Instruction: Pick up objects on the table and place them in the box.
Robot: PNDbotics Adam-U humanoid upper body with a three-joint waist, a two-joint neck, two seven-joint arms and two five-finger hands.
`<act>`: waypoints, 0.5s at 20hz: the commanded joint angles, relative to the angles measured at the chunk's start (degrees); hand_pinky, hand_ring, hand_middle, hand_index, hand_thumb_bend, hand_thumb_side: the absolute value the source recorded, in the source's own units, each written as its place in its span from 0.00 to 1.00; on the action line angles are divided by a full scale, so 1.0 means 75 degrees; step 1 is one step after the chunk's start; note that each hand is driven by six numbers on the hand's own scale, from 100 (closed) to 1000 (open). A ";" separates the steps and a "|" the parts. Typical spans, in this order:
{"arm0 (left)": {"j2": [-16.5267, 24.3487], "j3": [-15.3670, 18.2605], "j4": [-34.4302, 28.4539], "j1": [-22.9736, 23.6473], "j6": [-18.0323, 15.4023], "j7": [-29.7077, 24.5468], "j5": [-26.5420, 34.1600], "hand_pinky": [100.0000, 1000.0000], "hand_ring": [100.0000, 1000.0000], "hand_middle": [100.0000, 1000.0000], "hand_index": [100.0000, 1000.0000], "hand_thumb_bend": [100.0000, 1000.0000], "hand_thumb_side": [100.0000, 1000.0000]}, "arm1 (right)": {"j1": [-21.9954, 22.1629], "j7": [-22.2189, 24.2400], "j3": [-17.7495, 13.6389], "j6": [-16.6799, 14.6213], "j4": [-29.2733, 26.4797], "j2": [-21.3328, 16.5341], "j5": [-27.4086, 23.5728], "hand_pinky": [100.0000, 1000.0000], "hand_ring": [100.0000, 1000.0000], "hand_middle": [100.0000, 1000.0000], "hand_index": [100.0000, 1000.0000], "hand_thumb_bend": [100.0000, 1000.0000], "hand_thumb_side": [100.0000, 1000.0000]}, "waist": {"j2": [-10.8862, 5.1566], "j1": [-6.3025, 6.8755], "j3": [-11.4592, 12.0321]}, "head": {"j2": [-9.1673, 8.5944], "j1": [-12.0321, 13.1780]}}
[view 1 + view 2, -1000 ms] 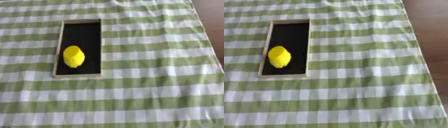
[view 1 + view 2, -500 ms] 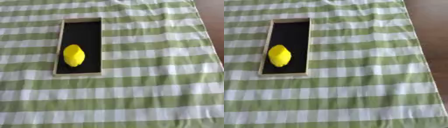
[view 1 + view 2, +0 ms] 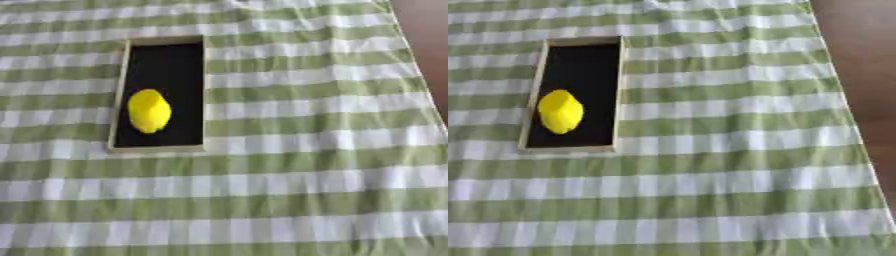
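Yellow object: a blunt, flat-topped yellow object point(image 3: 149, 110) lay inside the box, on its black floor, in the near half and toward the left wall, apparently lying lengthwise along the box.

Box: a shallow box point(image 3: 203, 90) with a pale wooden rim sat on the tabletop, left of centre in both views, its long side running away from me.

Tabletop: it was covered by a green-and-white checked cloth point(image 3: 306, 165), slightly creased at the far edge; a strip of bare brown tabletop point(image 3: 859, 65) showed past the cloth on the right.

My robot hands: neither my left robot hand nor my right showed in either view, so I could not say whether their fingers were straight, curled or holding anything.

Step in hand: as I judged it, the placing was done for this object (it was already in the box), and I saw nothing else lying on the cloth to collect.

Next move: I judged it called for checking the parts of the tabletop outside my view for any remaining object; if none turned up, the task looked complete.

Hidden or unclear: the near and left stretches of the tabletop were cut off by the frame; the yellow object's surface detail and the depth of the box walls were hard to make out.
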 commanded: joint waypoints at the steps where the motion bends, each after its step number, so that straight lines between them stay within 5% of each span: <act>1: 0.0358 -0.0043 -0.0143 -0.0175 0.0022 -0.0162 -0.0218 0.88 0.84 0.77 0.94 0.48 0.70 | -0.0067 -0.0089 -0.0124 0.0024 -0.0058 -0.0246 -0.0091 0.91 0.86 0.79 0.86 0.00 0.50 | -0.0212 0.0007 -0.0004 | 0.0036 0.0177; 6: 0.0651 -0.0210 -0.0143 -0.0297 0.0156 -0.0554 -0.0694 0.88 0.83 0.76 0.93 0.51 0.67 | -0.0083 -0.0151 -0.0116 0.0049 -0.0022 -0.0246 -0.0133 0.91 0.86 0.79 0.86 0.00 0.51 | -0.0263 0.0073 0.0030 | -0.0077 0.1109; 10: 0.0924 -0.0313 -0.0143 -0.0254 0.0303 -0.0855 -0.0853 0.87 0.83 0.76 0.92 0.52 0.64 | -0.0083 -0.0187 -0.0117 0.0056 -0.0008 -0.0242 -0.0156 0.91 0.86 0.79 0.86 0.00 0.52 | -0.0286 0.0099 0.0031 | -0.0111 0.1274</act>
